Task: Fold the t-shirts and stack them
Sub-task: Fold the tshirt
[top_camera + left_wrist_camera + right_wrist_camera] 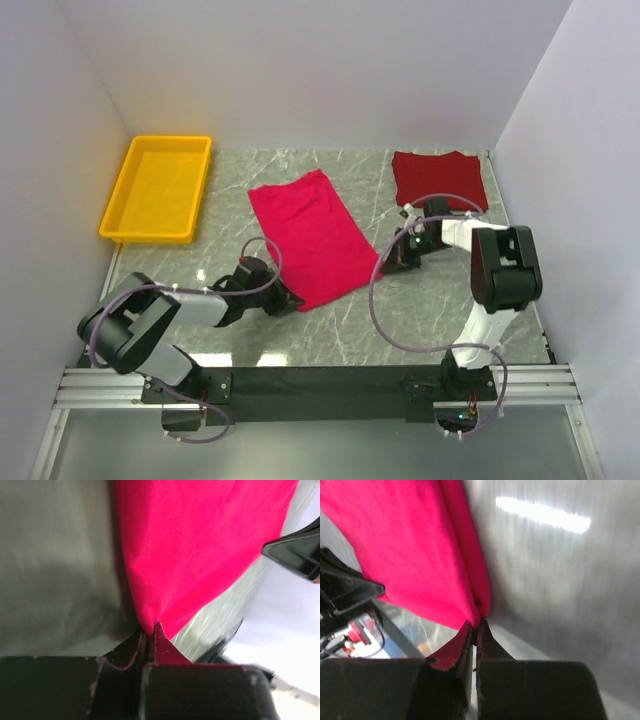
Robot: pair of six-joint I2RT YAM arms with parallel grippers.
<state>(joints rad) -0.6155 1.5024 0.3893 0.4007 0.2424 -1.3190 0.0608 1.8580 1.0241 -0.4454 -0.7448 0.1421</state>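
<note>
We see the crimson-pink t-shirt (305, 240) lying as a folded strip, slantwise in the middle of the marble tabletop (430, 310). Our left hand (148, 636) is clenched on its near left corner and our right hand (476, 629) on its near right corner. The maroon t-shirt (437, 177) lies folded at the far right, well apart from the yellow tray (148, 236) at the far left.

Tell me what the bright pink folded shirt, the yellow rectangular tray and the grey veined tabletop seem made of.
Bright pink folded shirt: soft matte cloth, seemingly; it puckers where pinched. Yellow rectangular tray: likely plastic, smooth rigid walls. Grey veined tabletop: glossy marble-look surface, reflecting light; possibly laminate.
</note>
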